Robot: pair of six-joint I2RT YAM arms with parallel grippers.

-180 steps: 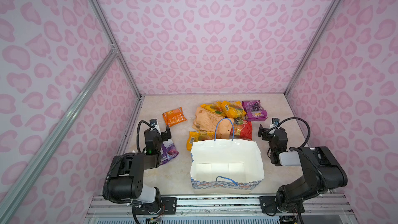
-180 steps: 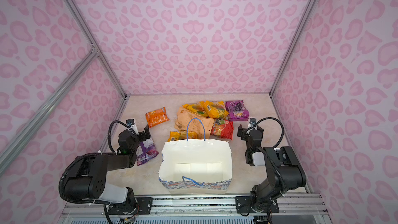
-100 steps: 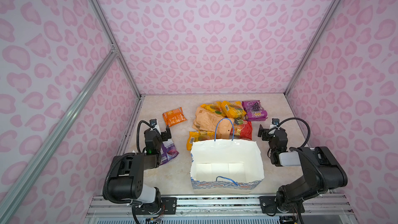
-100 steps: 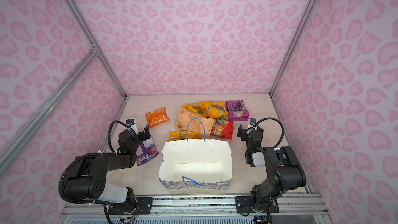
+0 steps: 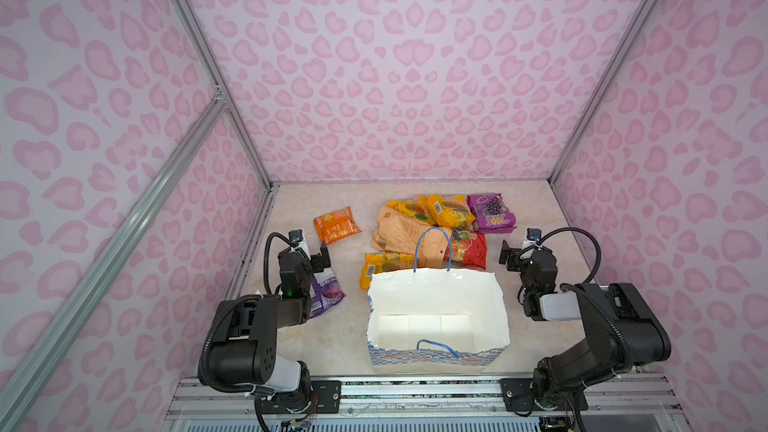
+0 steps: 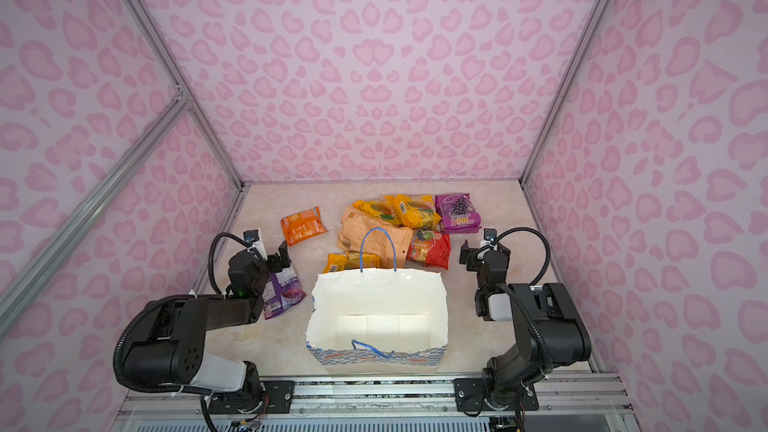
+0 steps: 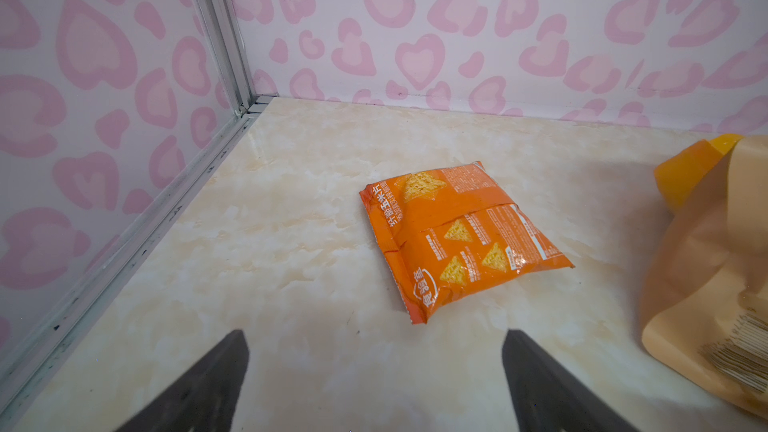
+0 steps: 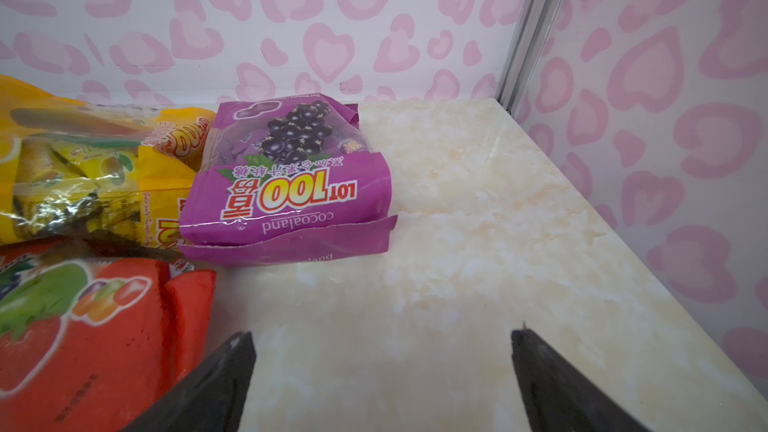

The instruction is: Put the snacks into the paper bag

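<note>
The paper bag (image 5: 436,290) (image 6: 378,290) stands open and empty at the table's front middle. Behind it lie the snacks in a heap: a tan packet (image 5: 401,229), yellow ones (image 5: 440,209), a red one (image 5: 471,249) (image 8: 83,326) and a purple one (image 5: 490,214) (image 8: 291,184). An orange packet (image 5: 336,225) (image 7: 457,238) lies alone to the left. Another purple packet (image 5: 326,290) lies partly under my left arm. My left gripper (image 5: 311,253) (image 7: 374,338) is open just short of the orange packet. My right gripper (image 5: 519,253) (image 8: 380,336) is open over bare table beside the red packet.
Pink patterned walls with aluminium posts (image 5: 249,139) close the table in on three sides. A metal rail (image 5: 415,392) runs along the front edge. Bare marble tabletop (image 5: 536,205) shows right of the heap and between the orange packet and the heap.
</note>
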